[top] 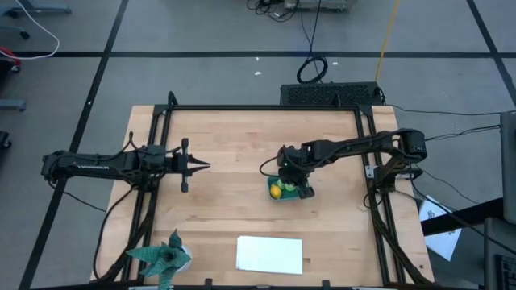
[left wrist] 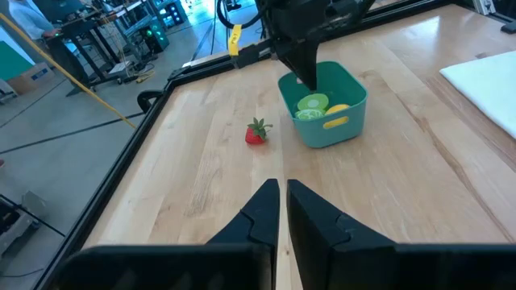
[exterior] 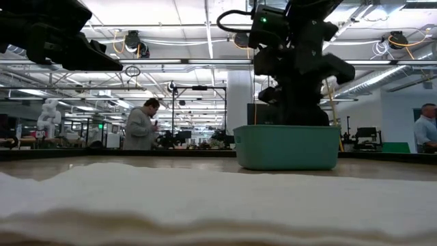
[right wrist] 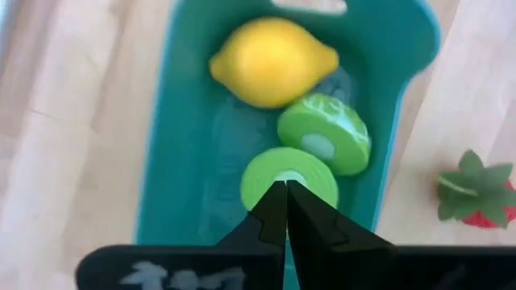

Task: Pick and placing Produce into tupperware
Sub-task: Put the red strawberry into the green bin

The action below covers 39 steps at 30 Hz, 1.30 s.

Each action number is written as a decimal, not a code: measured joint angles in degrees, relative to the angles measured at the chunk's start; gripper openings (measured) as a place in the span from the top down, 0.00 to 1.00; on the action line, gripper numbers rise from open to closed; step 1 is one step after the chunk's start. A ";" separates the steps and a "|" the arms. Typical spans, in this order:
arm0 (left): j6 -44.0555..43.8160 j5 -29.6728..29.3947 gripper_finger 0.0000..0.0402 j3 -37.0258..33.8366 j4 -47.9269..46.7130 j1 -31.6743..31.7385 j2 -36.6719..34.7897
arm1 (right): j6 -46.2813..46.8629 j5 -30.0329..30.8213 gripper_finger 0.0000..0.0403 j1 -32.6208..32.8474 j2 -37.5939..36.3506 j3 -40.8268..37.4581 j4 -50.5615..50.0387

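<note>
Over the middle of the wooden worktop (top: 234, 193), the right arm is stretched inward from its base at the right edge, its forearm nearly level and its wrist bent down so that the right pincer (right wrist: 285, 193) is lowered into the teal tupperware (left wrist: 348, 121). Its fingers are pressed together with no gap, their tips just above a green round slice (right wrist: 266, 179) lying in the tub; no grip on the slice can be made out. A second green slice (right wrist: 326, 133) is leaned just beside the first, and the yellow lemon (right wrist: 272, 60) is laid against the tub's far end, touching that second slice. All three pieces are contained inside the tupperware. A small red strawberry with a green leafy top (left wrist: 256, 133) is left on the bare wood near the tub, outside it.

The left arm is held out level from the left edge, well apart from the tub, with the left pincer (left wrist: 282, 197) pointed toward it and its fingers drawn almost shut, with nothing between them.

A white sheet (top: 269, 254) is laid flat near the front edge, and a green spiky paper figure (top: 161, 256) is placed at the front left corner. A person (exterior: 142, 126) is seen in the room beyond.
</note>
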 joint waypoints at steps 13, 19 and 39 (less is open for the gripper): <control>0.02 0.00 0.92 0.00 0.02 0.00 0.01 | 1.15 -2.32 1.00 -0.26 -1.04 9.32 -4.23; 0.02 0.00 0.92 0.00 -0.04 0.00 0.00 | 2.31 -6.75 1.00 -1.27 -4.84 9.46 -2.30; 0.00 0.00 0.92 0.00 -0.23 0.00 0.02 | 9.34 -6.94 1.00 -5.33 -25.09 -4.72 10.90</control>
